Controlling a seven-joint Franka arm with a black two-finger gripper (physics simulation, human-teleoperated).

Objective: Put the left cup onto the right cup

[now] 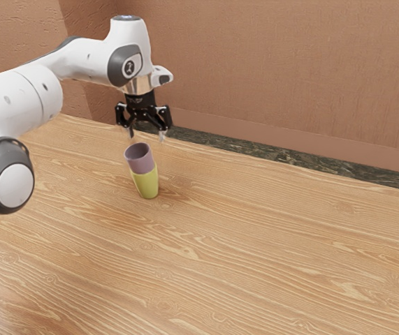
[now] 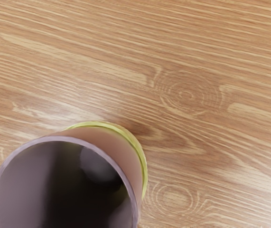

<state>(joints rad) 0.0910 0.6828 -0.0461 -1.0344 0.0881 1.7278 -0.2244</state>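
A mauve cup (image 1: 139,158) sits nested inside a yellow-green cup (image 1: 147,184) on the wooden table (image 1: 255,237), leaning a little toward the exterior view's left. My black gripper (image 1: 147,134) hangs just above the mauve cup's rim, open, with nothing between its fingers. In the wrist view I look down into the mauve cup (image 2: 64,185), directly under my hand, and the yellow-green cup's rim (image 2: 137,152) peeks out around it.
A dark stone strip (image 1: 290,157) runs along the table's back edge under the brown wall (image 1: 290,63). Bare wood stretches to the exterior view's right and front of the cups.
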